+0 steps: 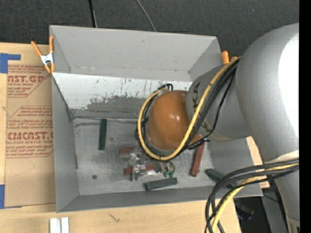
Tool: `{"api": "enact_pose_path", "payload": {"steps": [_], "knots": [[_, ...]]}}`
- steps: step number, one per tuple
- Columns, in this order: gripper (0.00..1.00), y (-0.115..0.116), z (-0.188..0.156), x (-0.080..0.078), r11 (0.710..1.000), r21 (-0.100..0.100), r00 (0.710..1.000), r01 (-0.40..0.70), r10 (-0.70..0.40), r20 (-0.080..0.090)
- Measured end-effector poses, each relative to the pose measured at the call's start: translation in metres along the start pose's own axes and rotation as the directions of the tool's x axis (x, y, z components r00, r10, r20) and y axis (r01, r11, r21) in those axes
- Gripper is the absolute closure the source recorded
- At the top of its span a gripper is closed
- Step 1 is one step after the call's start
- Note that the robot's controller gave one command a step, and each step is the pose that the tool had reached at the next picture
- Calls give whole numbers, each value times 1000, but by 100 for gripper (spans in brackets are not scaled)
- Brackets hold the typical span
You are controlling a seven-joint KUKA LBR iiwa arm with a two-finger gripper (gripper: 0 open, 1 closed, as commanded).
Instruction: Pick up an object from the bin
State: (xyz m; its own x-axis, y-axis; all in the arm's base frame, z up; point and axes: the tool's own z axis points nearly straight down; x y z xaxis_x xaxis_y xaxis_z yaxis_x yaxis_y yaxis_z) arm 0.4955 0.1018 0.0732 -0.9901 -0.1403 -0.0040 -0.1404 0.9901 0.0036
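1. Arm (272,96) comes in from the right, its big grey body over the right side of the bin (131,47).
2. Orange cover (167,118) at the wrist sits over the middle of the floor, w/ yellow & black cables (142,125) looped round it.
3. Gripper (143,168) pokes out under that cover, low over the front-centre of the floor. It looks like small metal parts w/ flecks of red & green.
4. Released or clenched? Can't tell from where I stand, as it's too cluttered down there. Can't tell either if it has anything in its grasp.
5. Nearest thing is a short dark green bar (160,183), flat on the floor by the front wall. It's just in front of the gripper & a bit to the right. It's close, but I can't tell if they're touching.
6. Brown bit (125,151) lies just left of the gripper, slightly further back.
7. Red stick (197,160) is right of the gripper, lying front-to-back, its far end tucked under the arm's edge.
8. Green stick (102,134) is well apart on the left of the floor, also lying front-to-back, clear of everything else.
9. Small dark speck (95,177) sits front-left, near the corner.
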Motion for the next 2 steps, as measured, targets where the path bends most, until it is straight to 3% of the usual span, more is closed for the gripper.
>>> {"api": "enact_pose_path", "payload": {"steps": [1,2], "knots": [[100,0,-53,6,1000,3,1000,-23,23,-10],[100,-4,-185,9,1000,3,1000,19,-19,-2]]}}
